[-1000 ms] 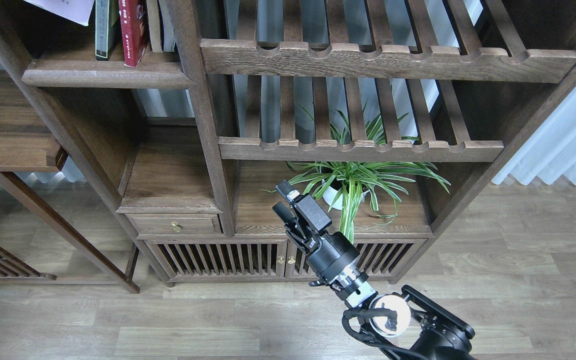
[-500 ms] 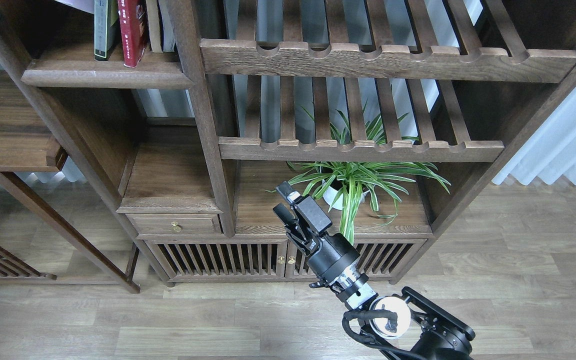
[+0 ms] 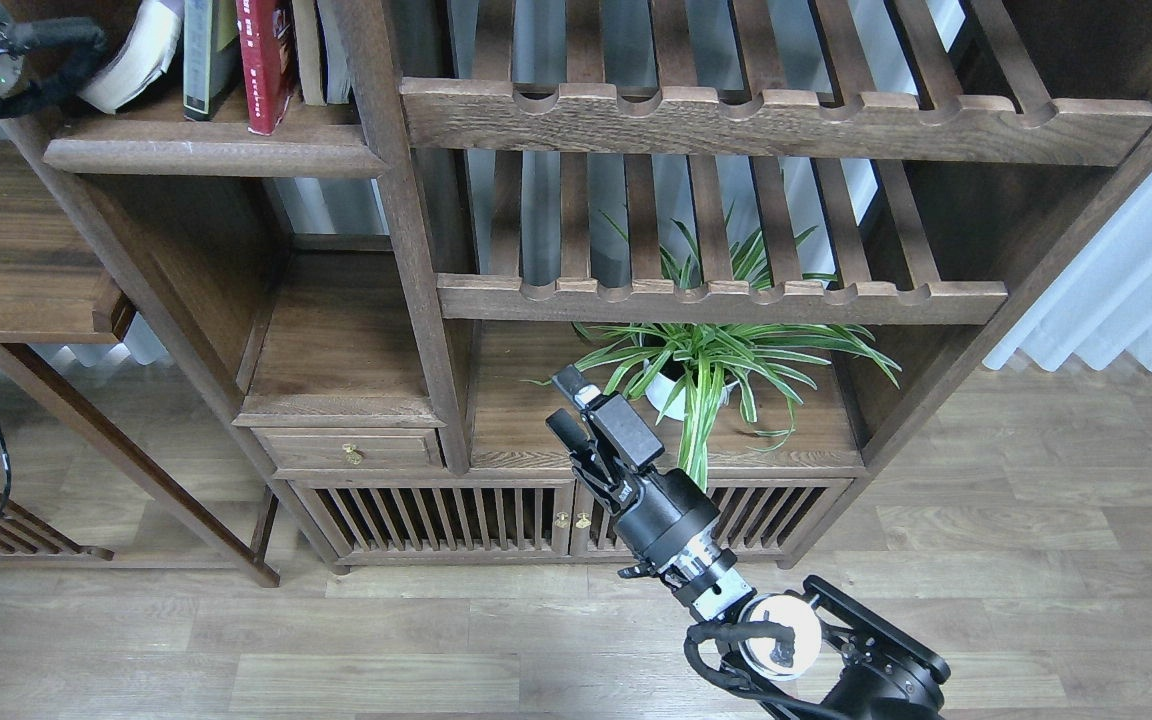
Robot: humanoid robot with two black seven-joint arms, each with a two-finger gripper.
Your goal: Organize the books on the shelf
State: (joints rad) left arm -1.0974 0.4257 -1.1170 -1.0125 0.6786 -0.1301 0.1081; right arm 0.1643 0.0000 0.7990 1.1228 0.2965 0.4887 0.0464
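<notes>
The shelf (image 3: 206,152) is the dark board with a rounded front edge at the upper left. On it stand a yellow-green-and-grey book (image 3: 198,60) and a red book (image 3: 266,65), with thin pale spines (image 3: 321,50) to their right. A pale paperback (image 3: 131,62) leans left of them, page edges showing. The dark shape by this paperback is my left arm's cable; the fingers of my left gripper (image 3: 86,42) cannot be told apart. My right gripper (image 3: 566,405) is open and empty, low in front of the cabinet, far from the books.
Slatted racks with notched rails (image 3: 776,115) fill the upper right. A potted spider plant (image 3: 706,370) stands just right of the right gripper. A drawer (image 3: 351,450) and slatted cabinet doors (image 3: 436,515) are below. A side table (image 3: 16,260) stands at the left.
My left arm has come into view at the top left. The pale paperback has come down and now leans on the shelf beside the yellow-green book. The right arm has hardly moved.
</notes>
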